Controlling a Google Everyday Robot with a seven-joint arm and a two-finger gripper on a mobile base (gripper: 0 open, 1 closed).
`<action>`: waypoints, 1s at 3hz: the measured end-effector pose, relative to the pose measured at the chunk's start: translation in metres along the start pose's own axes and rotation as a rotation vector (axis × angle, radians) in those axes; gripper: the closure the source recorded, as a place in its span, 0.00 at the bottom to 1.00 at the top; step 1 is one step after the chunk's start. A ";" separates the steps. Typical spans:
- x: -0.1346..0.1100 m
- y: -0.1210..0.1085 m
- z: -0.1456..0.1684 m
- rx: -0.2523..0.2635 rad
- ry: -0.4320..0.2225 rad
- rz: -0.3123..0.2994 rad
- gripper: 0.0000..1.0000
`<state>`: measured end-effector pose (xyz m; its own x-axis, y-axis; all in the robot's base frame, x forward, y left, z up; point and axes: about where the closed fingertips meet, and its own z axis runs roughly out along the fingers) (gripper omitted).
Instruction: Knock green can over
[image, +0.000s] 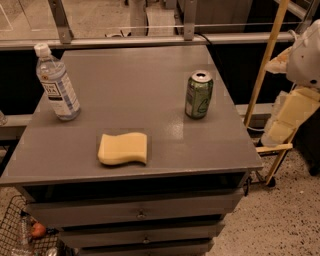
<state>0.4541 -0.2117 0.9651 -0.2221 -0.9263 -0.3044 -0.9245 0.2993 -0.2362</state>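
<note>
One green can (199, 95) stands upright on the right half of the grey cabinet top (130, 70). Yellow sponge (123, 148) front-left of it, water bottle (57, 85) well apart at left. Gripper (291, 116) off the cabinet's right side, clear of the can; grip state: open.

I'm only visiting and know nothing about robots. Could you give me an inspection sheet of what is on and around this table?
Surface: grey table, flat top over drawers.
Job's things: green can upright on the right side of the top.
Clutter: bottle upright at left; yellow sponge flat near the front.
Grippers: gripper past the table's right edge, apart from the can.
Cables: dark cable behind the back right corner.
Surroundings: rail behind; wooden pole at right; wire basket on the floor, lower left.
</note>
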 end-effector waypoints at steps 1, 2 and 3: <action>-0.011 -0.034 0.046 -0.006 -0.235 0.097 0.00; -0.036 -0.066 0.077 -0.001 -0.467 0.199 0.00; -0.056 -0.086 0.096 0.001 -0.626 0.284 0.00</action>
<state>0.5754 -0.1634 0.9142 -0.2351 -0.5051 -0.8304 -0.8565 0.5115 -0.0687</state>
